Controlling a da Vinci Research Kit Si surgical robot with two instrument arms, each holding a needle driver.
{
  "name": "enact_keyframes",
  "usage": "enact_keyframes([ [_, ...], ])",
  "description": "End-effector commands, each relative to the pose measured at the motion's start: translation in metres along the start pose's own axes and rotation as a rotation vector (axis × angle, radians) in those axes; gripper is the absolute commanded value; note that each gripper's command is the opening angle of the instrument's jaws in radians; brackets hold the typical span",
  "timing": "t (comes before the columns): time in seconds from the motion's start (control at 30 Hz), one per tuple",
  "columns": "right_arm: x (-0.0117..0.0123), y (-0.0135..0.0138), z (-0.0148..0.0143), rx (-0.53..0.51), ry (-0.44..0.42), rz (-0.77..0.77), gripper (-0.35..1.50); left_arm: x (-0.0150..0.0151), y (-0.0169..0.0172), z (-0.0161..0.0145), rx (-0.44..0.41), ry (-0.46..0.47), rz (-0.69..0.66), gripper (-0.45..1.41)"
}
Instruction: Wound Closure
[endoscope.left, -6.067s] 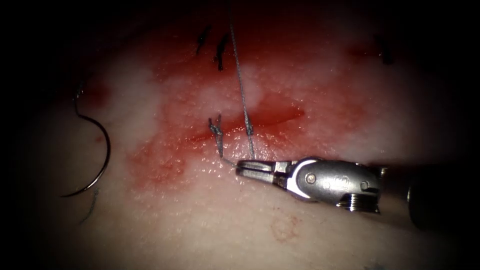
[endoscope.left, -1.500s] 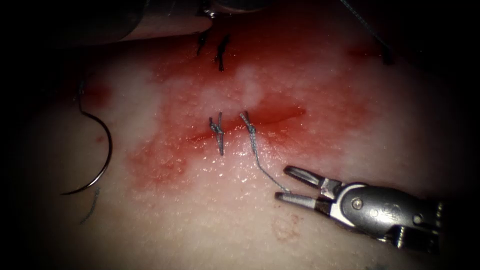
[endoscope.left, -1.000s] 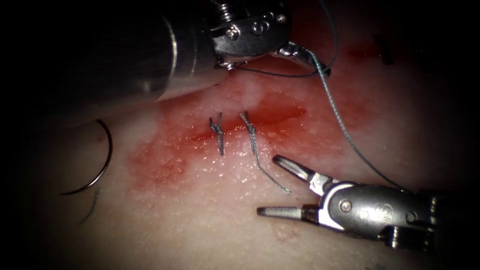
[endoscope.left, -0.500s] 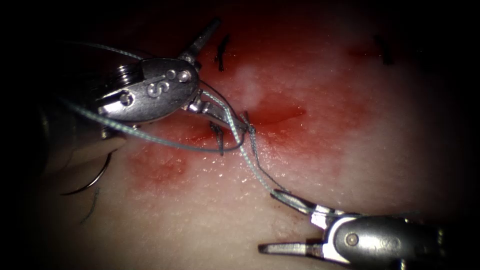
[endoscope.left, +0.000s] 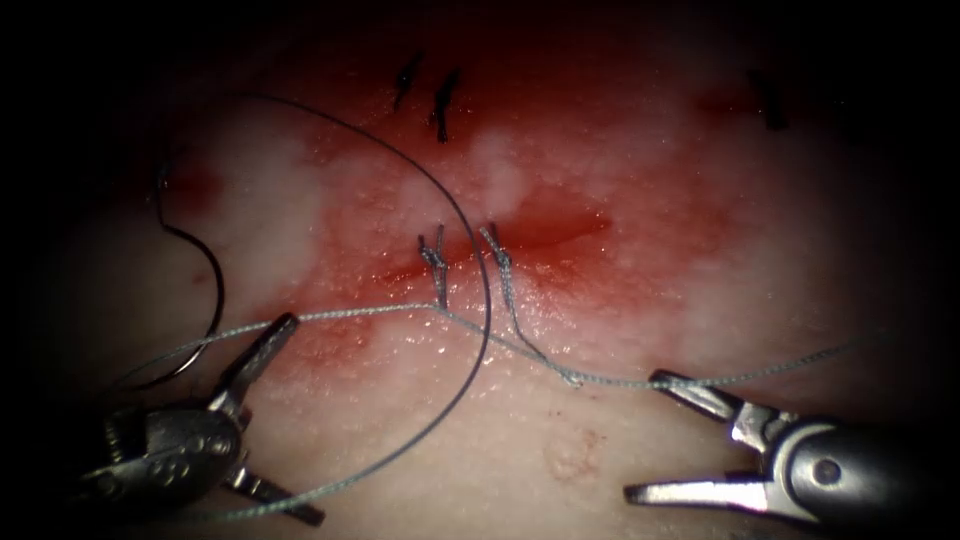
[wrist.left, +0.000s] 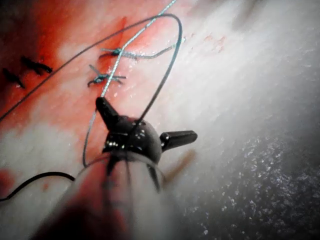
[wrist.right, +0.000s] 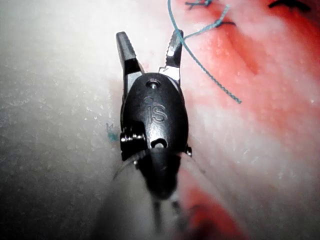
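left hand (endoscope.left: 268, 420) moved lower left, thread (endoscope.left: 478, 300) trailing

Bright centre, dark vignette, blurred wrist foregrounds

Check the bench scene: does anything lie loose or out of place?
Yes. The curved steel needle lies loose on the pale tissue, left of the red cut, held by neither tool. Grey thread sprawls in a wide loop across both knotted stitches.

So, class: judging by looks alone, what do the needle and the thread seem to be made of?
Needle: probably polished metal, a thin dark rigid curve lying on the tissue left of the cut. Thread: apparently braided fibre, grey-blue, with a visibly twisted texture, limp and looping.
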Motion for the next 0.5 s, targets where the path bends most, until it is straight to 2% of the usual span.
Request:
enact_keyframes([
  [0.03, -0.0002, -0.0001, -0.0005, -0.051, -0.031, 0.007, 1.08, -0.0005, 0.0006, 0.0015, -0.009, -0.002, -0.003, 1.40],
  [0.1, 0.0008, 0.0017, -0.0024, -0.130, -0.076, 0.023, 1.08, -0.0010, 0.0019, 0.0025, -0.024, 0.003, 0.003, 1.40],
  [0.23, 0.0016, 0.0046, -0.0060, -0.193, -0.115, -0.013, 1.10, -0.0012, 0.0036, 0.0040, -0.061, 0.014, 0.001, 1.40],
  [0.33, 0.0017, 0.0058, -0.0084, -0.243, -0.154, -0.059, 1.18, -0.0014, 0.0051, 0.0043, -0.077, 0.024, 0.004, 1.26],
  [0.4, 0.0016, 0.0062, -0.0098, -0.252, -0.190, -0.089, 1.18, -0.0015, 0.0064, 0.0042, -0.109, 0.031, 0.006, 1.26],
  [0.47, 0.0018, 0.0069, -0.0114, -0.273, -0.222, -0.108, 1.15, -0.0013, 0.0090, 0.0041, -0.181, 0.037, 0.000, 1.25],
  [0.5, 0.0018, 0.0069, -0.0114, -0.273, -0.222, -0.108, 1.15, -0.0013, 0.0090, 0.0041, -0.181, 0.037, 0.000, 1.25],
])
